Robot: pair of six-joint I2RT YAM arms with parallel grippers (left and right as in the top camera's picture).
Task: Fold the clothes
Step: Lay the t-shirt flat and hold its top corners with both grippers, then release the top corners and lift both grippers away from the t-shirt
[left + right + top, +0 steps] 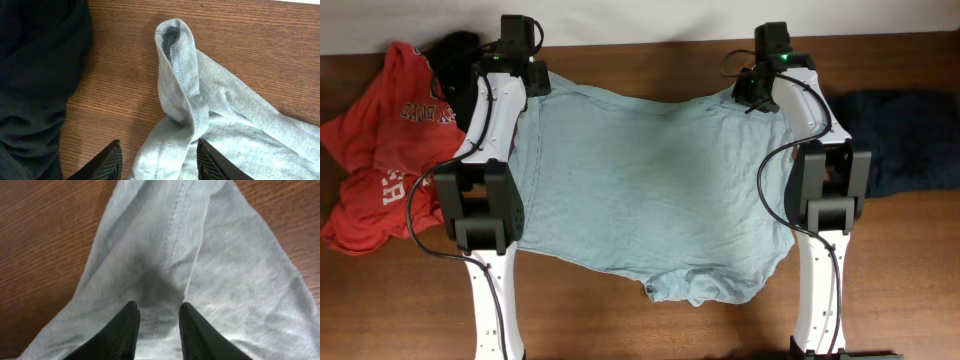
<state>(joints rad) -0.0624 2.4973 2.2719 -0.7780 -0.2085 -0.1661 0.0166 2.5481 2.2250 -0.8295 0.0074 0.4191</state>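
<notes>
Overhead view: pale grey-blue short-sleeved cotton T-shirt [650, 180] spread almost flat in the middle of a brown wood-grain table [910, 290], rumpled along the edge nearest the arm bases. White-and-black left arm [485, 200] lying along one side of the cloth, right arm [825, 190] along the other, both stretched to its far corners. Crumpled red tee with white lettering [380, 150] out past the left arm, touching a black garment [455, 55] at the far left corner; dark navy garment [890, 140] beyond the right arm (just beside it, apart from the pale shirt).

Left wrist view: left gripper [159, 147] low over one far corner of the shirt, black fingers [112, 162] half open, a gathered fold of pale cloth lying loose between them. Finger on the view's right against the fabric; other finger just beside the cloth's edge, contact there impossible to tell. Ahead of the tips, a hemmed tube of the same cloth curled upward, stitching on show. Black garment filling the left of this view, resting on the wood, apart from the pale cloth.

Right wrist view: right gripper [159, 307] at the other far corner, fingers [125, 330] drawn close but not yet pinching a raised ridge of the shirt. Stitched seam running straight ahead from the gap, shadow pooled just in front of the tips, cloth fanning out to both sides over bare wood.
</notes>
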